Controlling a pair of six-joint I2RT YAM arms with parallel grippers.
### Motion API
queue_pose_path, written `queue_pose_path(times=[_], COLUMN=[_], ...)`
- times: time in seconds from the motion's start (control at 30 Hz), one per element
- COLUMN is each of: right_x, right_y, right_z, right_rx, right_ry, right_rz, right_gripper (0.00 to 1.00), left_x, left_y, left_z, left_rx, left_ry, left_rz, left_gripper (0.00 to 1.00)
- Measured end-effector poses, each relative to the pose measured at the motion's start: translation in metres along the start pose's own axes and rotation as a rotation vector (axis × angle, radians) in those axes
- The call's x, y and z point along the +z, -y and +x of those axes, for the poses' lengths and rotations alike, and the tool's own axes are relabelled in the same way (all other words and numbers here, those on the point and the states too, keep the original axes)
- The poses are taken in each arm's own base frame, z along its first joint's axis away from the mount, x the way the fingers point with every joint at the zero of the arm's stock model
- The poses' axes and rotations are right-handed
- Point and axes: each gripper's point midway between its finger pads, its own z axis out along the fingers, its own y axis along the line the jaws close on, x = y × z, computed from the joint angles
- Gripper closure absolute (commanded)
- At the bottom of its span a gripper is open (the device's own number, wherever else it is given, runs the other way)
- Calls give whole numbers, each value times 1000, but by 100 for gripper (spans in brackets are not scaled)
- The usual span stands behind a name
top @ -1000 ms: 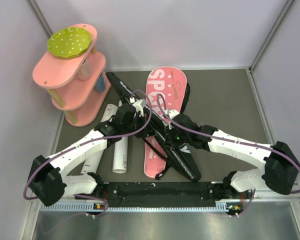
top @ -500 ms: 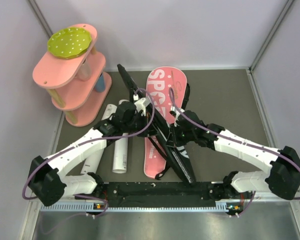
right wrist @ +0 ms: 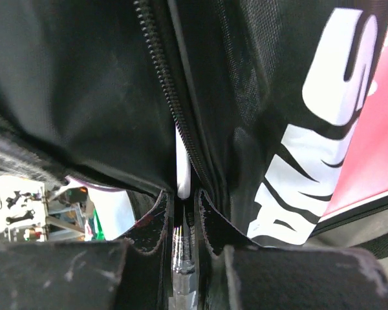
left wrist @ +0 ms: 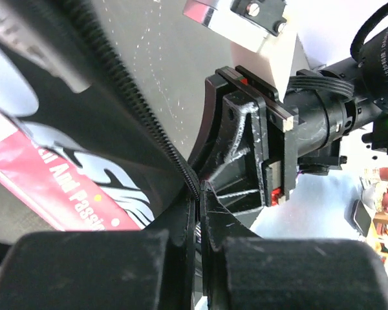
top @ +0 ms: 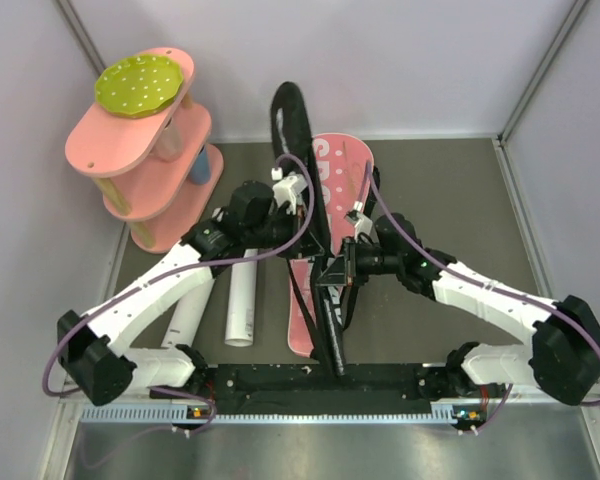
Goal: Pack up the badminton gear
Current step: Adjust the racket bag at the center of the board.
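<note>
Change since earlier frames: we see the black bag (top: 320,300) swung up from its slant across the table. It now stands on edge, almost edge-on to the overhead camera, with its far end in front of the back wall.
Arms, change: both wrists have drawn in toward the middle line with the black bag. The right one has shifted left.
Pink bag (top: 342,175): flat on the table as before, lettering up, partly hidden behind the raised black bag.
Left gripper (top: 298,198): clenched on the black bag's zip edge high up. In the wrist view (left wrist: 197,213) the zip teeth run down into the seam between the pads (left wrist: 90,268).
Right gripper (top: 337,272): pinching the same bag lower down. In its wrist view (right wrist: 184,216) the fingers (right wrist: 149,232) sit nearly together on the zip edge, with white lettering on black cloth to the right.
Tubes (top: 242,300): two white ones lie unmoved, left of the bag and partly under the left arm.
Table (top: 450,200): dull grey-brown top, with a black rail along the near edge.
Shelf (top: 130,150): pink and tiered, in the far left corner, with a green dotted disc (top: 138,83) on top.
Walls (top: 400,60): pale panels on three sides, with metal strips in the corners.
</note>
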Motion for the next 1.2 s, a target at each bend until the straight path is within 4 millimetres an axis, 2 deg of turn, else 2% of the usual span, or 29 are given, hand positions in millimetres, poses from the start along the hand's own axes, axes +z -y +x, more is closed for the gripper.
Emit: queue_pose_path(times=[0.1,0.27,0.37,0.57,0.77,0.83,0.9,0.93,1.0,1.03,1.1,1.13,1.17,1.2], right_x=[5,14,10,-7,-34,-37,-38,-38,-37,-36,-34,-32,-31,-30], right_y=[27,85,104,110,97,85,76,73,67,66,65,66,67,67], right_z=[5,31,36,33,17,11,6,4,-1,-2,-5,-5,-6,-7], right_rx=[37,144,156,93,135,150,185,204,235,248,273,281,290,294], right_ry=[10,-36,-42,-31,30,44,55,61,81,88,100,102,102,104], right_rz=[5,38,48,71,74,50,22,9,-24,-34,-53,-57,-61,-65], right_gripper=[100,98,96,100,100,100,100,100,100,100,100,100,100,100], left_x=[20,68,84,94,95,93,88,85,76,72,67,66,66,67], left_y=[-8,-39,-39,-26,-17,-16,-17,-17,-17,-17,-19,-21,-24,-28], left_z=[10,35,43,39,26,24,21,19,21,24,31,36,41,46], left_rx=[-22,-91,-104,-99,-82,-76,-58,-52,-45,-45,-51,-59,-72,-84], left_ry=[-62,-184,-215,-216,-174,-164,-144,-131,-113,-110,-107,-106,-112,-117], left_rz=[-7,-56,-28,11,45,40,25,18,13,14,14,13,9,5], left_gripper=[100,100,100,100,100,87,80,71,66,63,50,47,39,35])
